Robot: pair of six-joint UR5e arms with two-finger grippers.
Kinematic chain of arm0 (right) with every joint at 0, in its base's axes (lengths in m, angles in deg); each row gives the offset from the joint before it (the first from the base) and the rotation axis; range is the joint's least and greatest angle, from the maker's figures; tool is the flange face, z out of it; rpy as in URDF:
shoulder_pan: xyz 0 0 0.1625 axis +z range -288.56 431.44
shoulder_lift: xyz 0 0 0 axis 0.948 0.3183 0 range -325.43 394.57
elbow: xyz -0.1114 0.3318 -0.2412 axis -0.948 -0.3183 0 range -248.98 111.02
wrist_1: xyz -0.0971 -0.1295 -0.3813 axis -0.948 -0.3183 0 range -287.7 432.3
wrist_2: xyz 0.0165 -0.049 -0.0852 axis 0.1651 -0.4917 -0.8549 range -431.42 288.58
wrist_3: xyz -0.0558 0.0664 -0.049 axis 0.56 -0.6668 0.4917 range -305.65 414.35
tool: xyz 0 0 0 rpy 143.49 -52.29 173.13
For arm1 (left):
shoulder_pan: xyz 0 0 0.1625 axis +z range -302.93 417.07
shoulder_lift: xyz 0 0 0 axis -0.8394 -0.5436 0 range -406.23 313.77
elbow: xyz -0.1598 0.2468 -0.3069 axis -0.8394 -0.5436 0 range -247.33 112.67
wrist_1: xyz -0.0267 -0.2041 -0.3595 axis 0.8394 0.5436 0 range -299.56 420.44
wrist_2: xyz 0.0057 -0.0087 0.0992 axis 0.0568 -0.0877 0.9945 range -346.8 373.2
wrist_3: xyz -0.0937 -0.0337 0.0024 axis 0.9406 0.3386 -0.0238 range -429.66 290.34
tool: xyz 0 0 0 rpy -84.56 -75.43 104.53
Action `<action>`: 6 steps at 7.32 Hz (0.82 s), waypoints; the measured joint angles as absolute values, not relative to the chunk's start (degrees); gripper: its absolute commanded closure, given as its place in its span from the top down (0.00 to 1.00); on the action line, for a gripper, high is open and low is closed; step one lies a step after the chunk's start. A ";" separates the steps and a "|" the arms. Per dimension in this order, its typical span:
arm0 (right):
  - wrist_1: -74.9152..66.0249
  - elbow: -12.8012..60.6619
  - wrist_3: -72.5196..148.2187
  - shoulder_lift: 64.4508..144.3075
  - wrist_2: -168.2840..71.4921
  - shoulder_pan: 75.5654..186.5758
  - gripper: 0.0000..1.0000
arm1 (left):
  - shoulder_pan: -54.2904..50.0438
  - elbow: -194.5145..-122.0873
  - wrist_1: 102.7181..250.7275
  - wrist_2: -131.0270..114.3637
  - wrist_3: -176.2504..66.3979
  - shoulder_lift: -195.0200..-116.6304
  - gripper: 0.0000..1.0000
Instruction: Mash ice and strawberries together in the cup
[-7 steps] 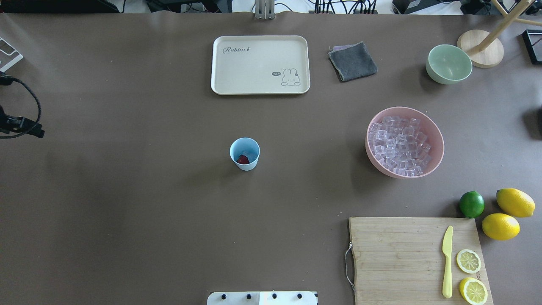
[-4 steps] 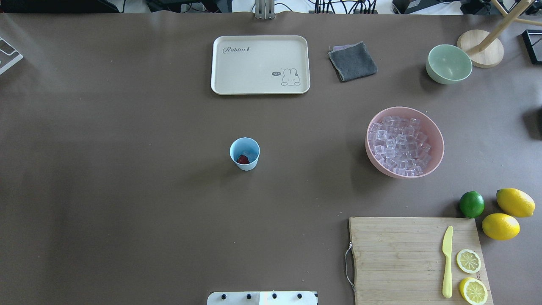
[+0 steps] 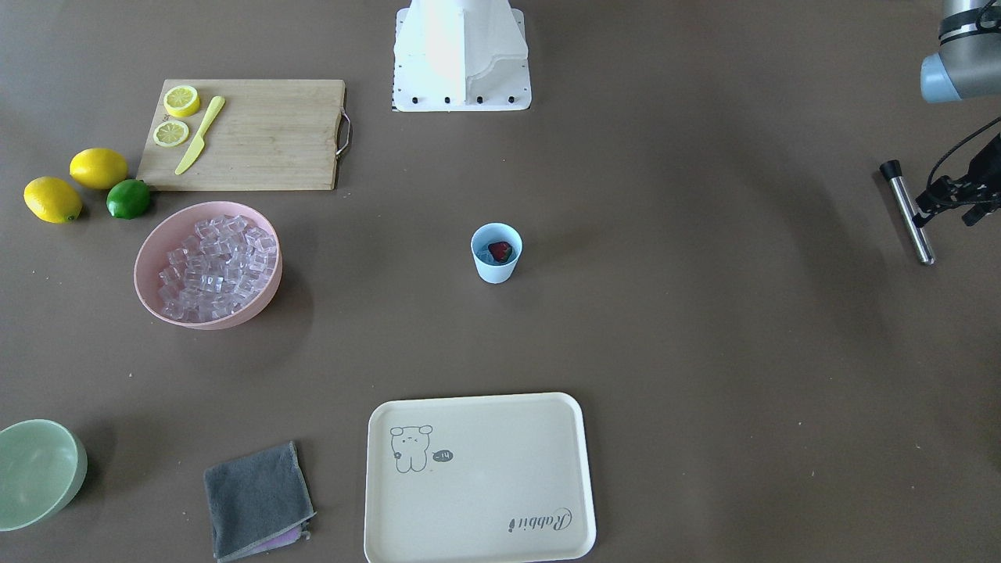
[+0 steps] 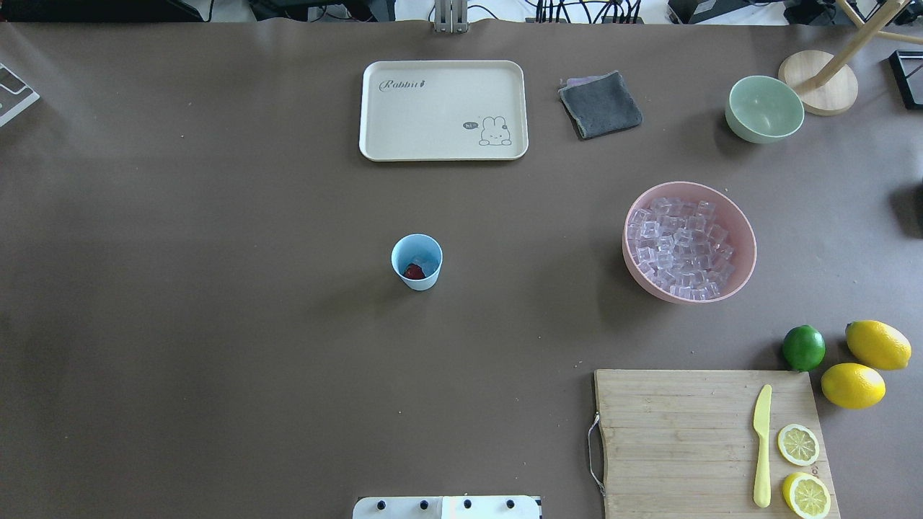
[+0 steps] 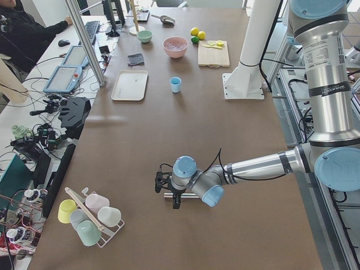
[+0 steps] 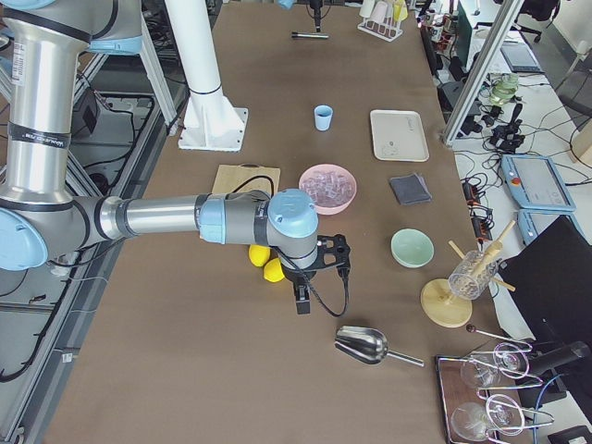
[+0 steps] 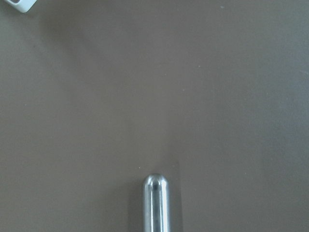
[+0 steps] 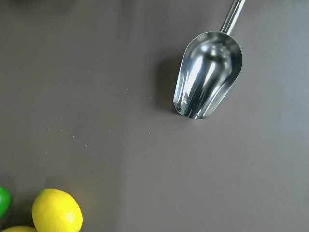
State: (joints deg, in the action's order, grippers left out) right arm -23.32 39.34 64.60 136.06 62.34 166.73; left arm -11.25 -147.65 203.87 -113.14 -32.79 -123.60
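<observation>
Steel lies right at the left hand: a black-capped rod, flat on the counter, probably the muddler. That hand is spread, not pinching it; the wrist view shows only the rod's rounded tip. Well apart, mid-counter, stands the cup with the strawberry and what looks like ice inside, unmashed. The right hand hangs by a scoop, its jaws likewise spread. So the step is fetching the tool; next, a firm grip, a lift, then an upright press into a light, unheld cup.
</observation>
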 measured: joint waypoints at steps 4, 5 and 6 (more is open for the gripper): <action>-23.32 39.52 64.72 136.25 62.31 166.82 0.99 | -7.78 -146.30 206.75 -112.74 -31.14 -123.59 0.84; -23.32 39.52 64.72 136.26 62.29 166.85 0.99 | -7.13 -145.72 207.39 -112.47 -31.04 -123.63 0.58; -23.32 39.53 64.72 136.26 62.27 166.90 0.99 | -6.68 -145.33 207.74 -112.22 -31.04 -123.68 0.40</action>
State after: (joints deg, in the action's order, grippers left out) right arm -23.32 39.53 64.72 136.26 62.27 166.90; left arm -6.68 -145.33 207.74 -112.22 -31.04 -123.68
